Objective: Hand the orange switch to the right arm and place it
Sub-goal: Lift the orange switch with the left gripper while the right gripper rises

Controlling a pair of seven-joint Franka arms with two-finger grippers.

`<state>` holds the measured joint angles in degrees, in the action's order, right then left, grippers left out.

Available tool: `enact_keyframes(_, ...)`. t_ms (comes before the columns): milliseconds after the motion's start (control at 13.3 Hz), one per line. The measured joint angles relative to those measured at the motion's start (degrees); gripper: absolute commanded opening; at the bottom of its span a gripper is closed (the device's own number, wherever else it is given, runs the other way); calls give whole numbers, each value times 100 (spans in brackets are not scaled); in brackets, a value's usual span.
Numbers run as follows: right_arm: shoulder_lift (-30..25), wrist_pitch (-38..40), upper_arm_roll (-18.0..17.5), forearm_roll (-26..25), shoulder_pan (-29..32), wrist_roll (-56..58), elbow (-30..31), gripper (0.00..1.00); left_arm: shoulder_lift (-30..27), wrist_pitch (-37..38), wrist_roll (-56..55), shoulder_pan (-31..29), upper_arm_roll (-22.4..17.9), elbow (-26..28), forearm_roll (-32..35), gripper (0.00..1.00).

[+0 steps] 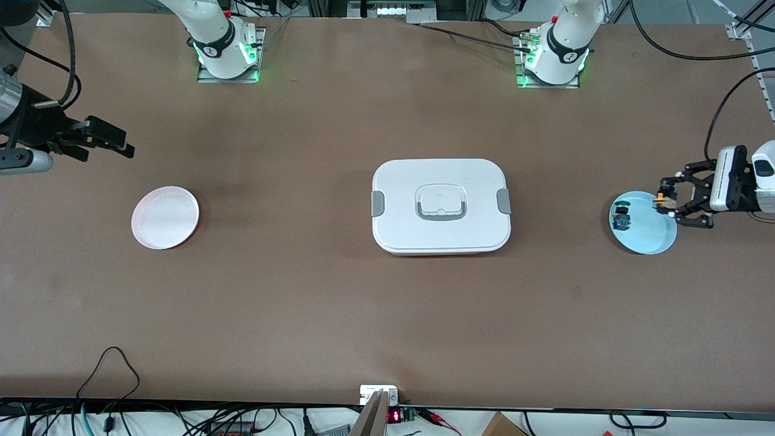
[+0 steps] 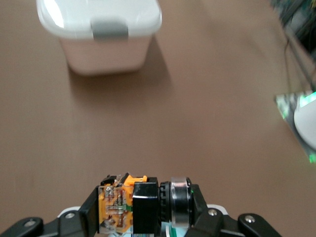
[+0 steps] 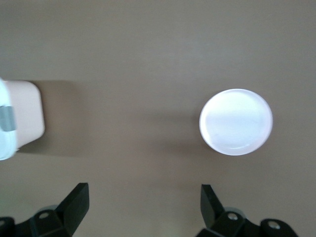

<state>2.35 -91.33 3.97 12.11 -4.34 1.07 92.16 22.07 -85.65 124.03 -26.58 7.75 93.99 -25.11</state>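
Front view: the bench (image 1: 387,315) carried a white lidded box (image 1: 441,206) at its centre, a pink plate (image 1: 165,217) toward the right arm's end, and a blue plate (image 1: 648,236) toward the left arm's end. A blue-green switch (image 1: 620,218) lay on the blue plate. The left gripper (image 1: 665,201) hung over that plate's edge, fingers clamped on the orange switch (image 1: 660,198). The right gripper (image 1: 118,142) moved above the bench near the pink plate, fingers spread, empty.

Left wrist view: the orange switch (image 2: 140,205) sat pinched between the fingers (image 2: 86,212); the box (image 2: 98,34) showed ahead.

Right wrist view: fingers (image 3: 74,205) wide apart, holding nothing, over bare bench near the pink plate (image 3: 236,122).
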Motion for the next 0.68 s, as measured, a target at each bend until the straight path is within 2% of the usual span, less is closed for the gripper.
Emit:
enact_keyframes(301,170,-3,-19,852,-209,1,0,100,9,937,-534,136,31,9,-2143,0)
enact_keyframes(452,272,1,-14,1711,-219,-5,1,100,21,988,-789,406,56,38,-3052,0)
enact_keyframes(678,419,30,-4,2907,-222,-2,12,100,26,896,-1042,924,89,49,-3994,0)
